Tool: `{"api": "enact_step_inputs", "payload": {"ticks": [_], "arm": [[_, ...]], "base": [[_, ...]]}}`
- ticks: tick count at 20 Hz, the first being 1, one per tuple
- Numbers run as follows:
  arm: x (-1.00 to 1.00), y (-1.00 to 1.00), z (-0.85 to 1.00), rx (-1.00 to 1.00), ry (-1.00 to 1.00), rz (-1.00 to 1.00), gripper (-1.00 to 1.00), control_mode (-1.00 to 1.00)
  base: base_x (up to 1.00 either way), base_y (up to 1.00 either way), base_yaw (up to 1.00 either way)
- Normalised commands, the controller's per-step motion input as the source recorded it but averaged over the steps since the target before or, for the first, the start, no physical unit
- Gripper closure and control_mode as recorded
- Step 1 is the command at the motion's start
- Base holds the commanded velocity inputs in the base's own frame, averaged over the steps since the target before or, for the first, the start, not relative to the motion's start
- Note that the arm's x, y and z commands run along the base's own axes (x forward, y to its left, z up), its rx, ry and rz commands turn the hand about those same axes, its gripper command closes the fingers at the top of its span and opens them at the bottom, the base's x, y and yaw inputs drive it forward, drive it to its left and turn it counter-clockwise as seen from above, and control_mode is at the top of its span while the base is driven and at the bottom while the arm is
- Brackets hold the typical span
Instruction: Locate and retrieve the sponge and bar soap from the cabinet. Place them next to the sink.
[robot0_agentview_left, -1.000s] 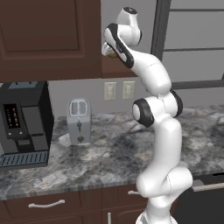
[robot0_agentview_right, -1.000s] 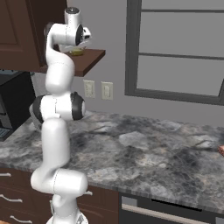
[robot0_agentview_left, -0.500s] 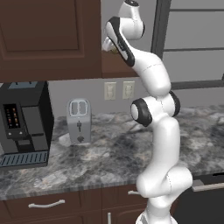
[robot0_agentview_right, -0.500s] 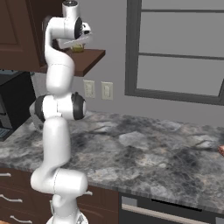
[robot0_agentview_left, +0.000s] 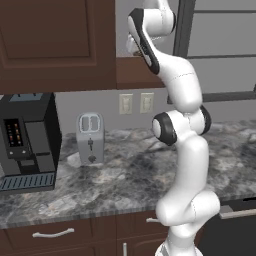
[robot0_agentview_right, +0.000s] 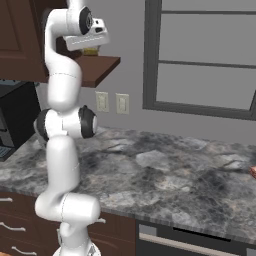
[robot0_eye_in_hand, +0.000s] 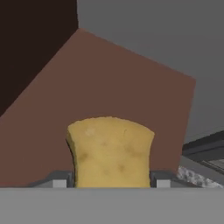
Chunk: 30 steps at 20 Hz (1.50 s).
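Retrieving the sponge (robot0_eye_in_hand: 111, 151) from the cabinet (robot0_agentview_left: 55, 45): this is judged to be the step in hand, with the bar soap and the placing beside the sink yet to be done.

Item 1, gripper (robot0_eye_in_hand: 111, 183). In the hand view its two finger tips are rising at 7 and 5 o'clock, one pressing against each side of the sponge, so the gripper is judged to be clamping the yellow block between them. In the right base view the hand is sitting up at 11 o'clock, above the shelf board (robot0_agentview_right: 97, 67).

Item 2, sponge. It is standing between the finger tips, filling the lower middle of the hand view, with the reddish-brown shelf board spreading behind it toward 12 o'clock. In the right base view a yellow patch is peeking out just under the hand, above the shelf. Whether it is resting on the board or lifted clear cannot be told.

Item 3, next move. It is calling for drawing the sponge out past the shelf edge without scraping, then carrying it down over the stone counter (robot0_agentview_right: 165, 175) toward the sink.
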Motion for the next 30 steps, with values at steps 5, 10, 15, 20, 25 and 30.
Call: {"api": "enact_step_inputs", "payload": {"ticks": [5,10,15,20,25,30], "arm": [[-0.95,-0.65,-0.42,-0.04,-0.07,-0.03,1.00,-1.00],[-1.00,-0.68,-0.47,-0.01,-0.13,0.00,1.00,-1.00],[-1.00,-0.62,-0.58,0.00,-0.19,0.01,1.00,-1.00],[-1.00,-0.47,-0.66,0.00,-0.20,0.01,1.00,-1.00],[-0.76,-0.34,-0.54,-0.07,-0.11,0.00,1.00,-1.00],[-0.18,-0.23,-0.32,-0.09,-0.04,0.02,1.00,-1.00]], "base": [[0.00,0.00,0.00],[0.00,0.00,0.00],[0.00,0.00,0.00],[0.00,0.00,0.00],[0.00,0.00,0.00],[0.00,0.00,0.00]]}}
